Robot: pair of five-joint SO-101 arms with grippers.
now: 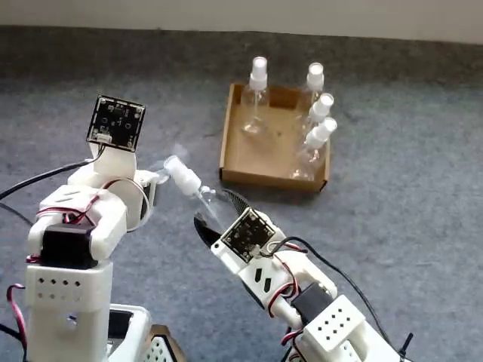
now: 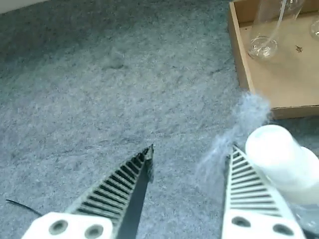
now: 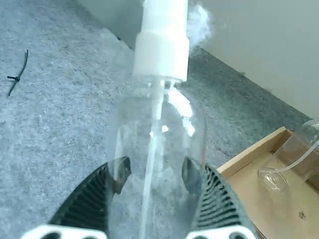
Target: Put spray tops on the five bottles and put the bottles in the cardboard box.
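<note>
Free inside the cardboard box (image 1: 226, 143): bare floor through the middle and the near-left corner. Blocked along its right wall by a row of three bottles (image 1: 323, 107), and at the far-left corner by a lone bottle (image 1: 258, 98). Low walls all round. Wide bare tabletop (image 1: 392, 226) right of the box, and more left of it beyond the arms. Tight between box and arms: held bottle (image 1: 198, 190) tilted in the right claw (image 3: 154, 174), spray top (image 1: 179, 172) just beside the left claw (image 2: 192, 149), near the box's near-left corner. Clear gap between the left claw's spread fingers.
</note>
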